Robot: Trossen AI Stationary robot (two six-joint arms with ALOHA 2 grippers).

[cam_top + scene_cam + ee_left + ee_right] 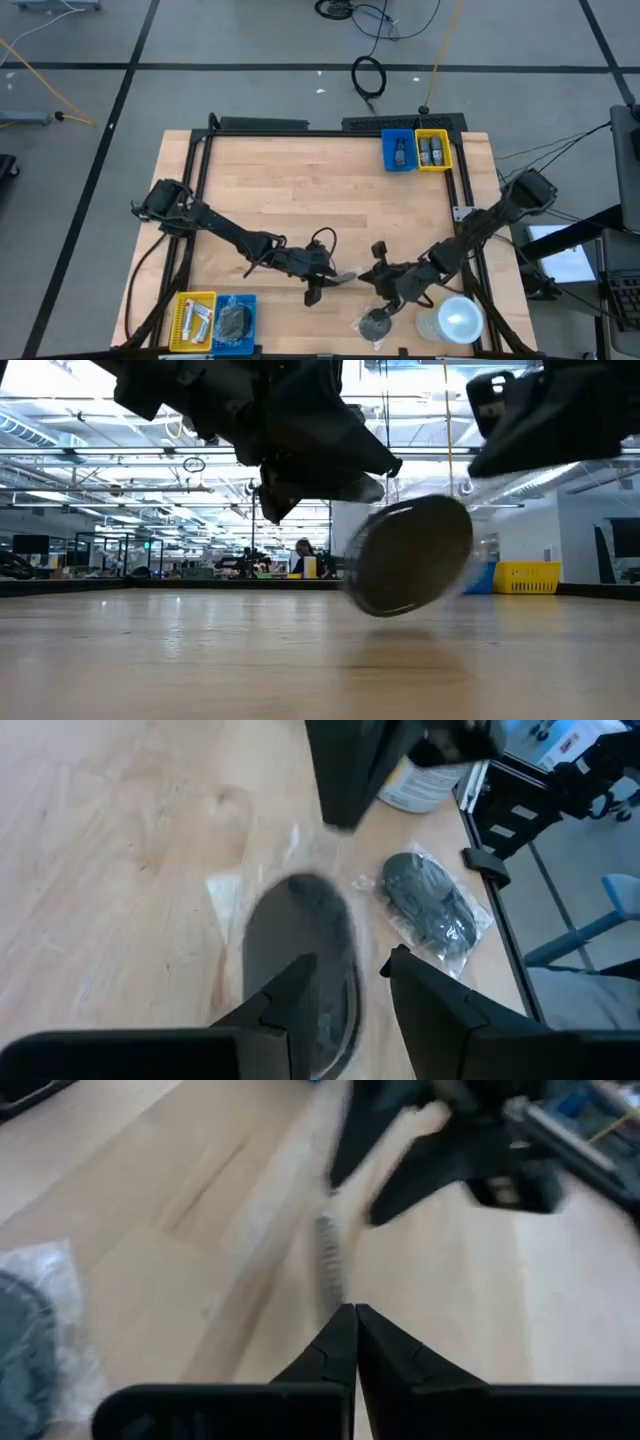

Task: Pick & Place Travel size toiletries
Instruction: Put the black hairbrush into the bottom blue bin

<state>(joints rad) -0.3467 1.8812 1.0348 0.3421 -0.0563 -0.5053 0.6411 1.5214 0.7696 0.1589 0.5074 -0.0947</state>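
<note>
Pale wooden worktop [300, 190] in a big open hall with ceiling lights and distant desks; black frame rails run round its edge.

Wrapped dark disc [412, 555], one of the travel toiletries, hangs clear of the worktop near its front middle, pinched at one edge of its wrap between the fingers of the right tool [335, 277]. Gripped by the edge, it probably dangles so that it can be carried to a bin.

Second wrapped disc [377, 322] lies flat just beside the right tool [385, 290], close to the white-lidded cup [459, 320]; likely next in line.

Right tool sits low over the worktop with its fingers pressed together, holding the hanging disc by its wrap.

Front left corner: yellow bin [194, 320] with white tubes [200, 322], blue bin [234, 324] beside it already holding dark wrapped discs, so this looks like the held disc's destination. Rear right: another blue bin [399, 151] and yellow bin [433, 150] with small dark bottles.

Writing: none legible on wraps, bins or cup.
</note>
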